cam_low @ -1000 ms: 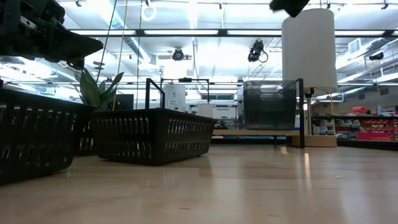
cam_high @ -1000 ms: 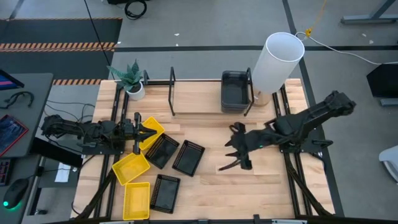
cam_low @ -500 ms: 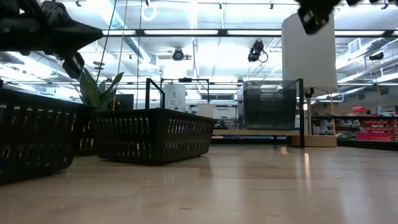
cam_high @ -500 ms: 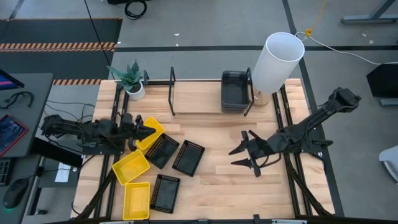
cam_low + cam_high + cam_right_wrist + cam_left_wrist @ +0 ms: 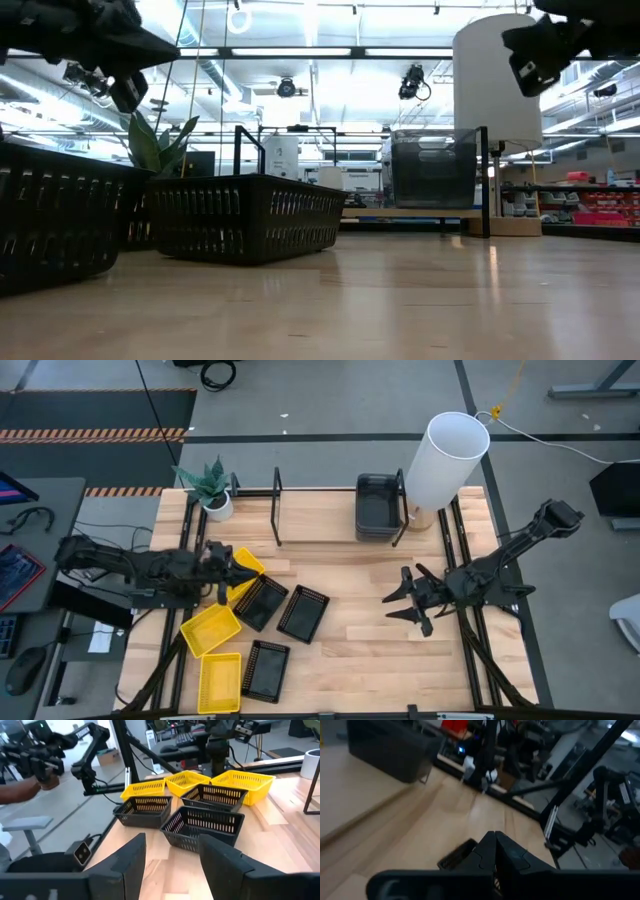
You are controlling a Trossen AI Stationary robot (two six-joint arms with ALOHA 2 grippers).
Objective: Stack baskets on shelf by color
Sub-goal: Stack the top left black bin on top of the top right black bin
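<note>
Three yellow baskets and three black mesh baskets lie loose on the table's left half. The dark grey baskets sit stacked at the right end of the black rod shelf along the far edge. My left gripper is shut and hovers above the farthest yellow basket. My right gripper is open, raised over bare wood right of centre, and faces the baskets.
A tall white cylinder stands just right of the shelf. A potted plant stands at the shelf's left end. Bare wood lies between the loose baskets and my right gripper. A person's arm shows beyond the table's near side.
My right gripper has drawn back from the table's centre toward the right edge, staying open. My left gripper has stayed above the farthest yellow basket. No basket has moved.
</note>
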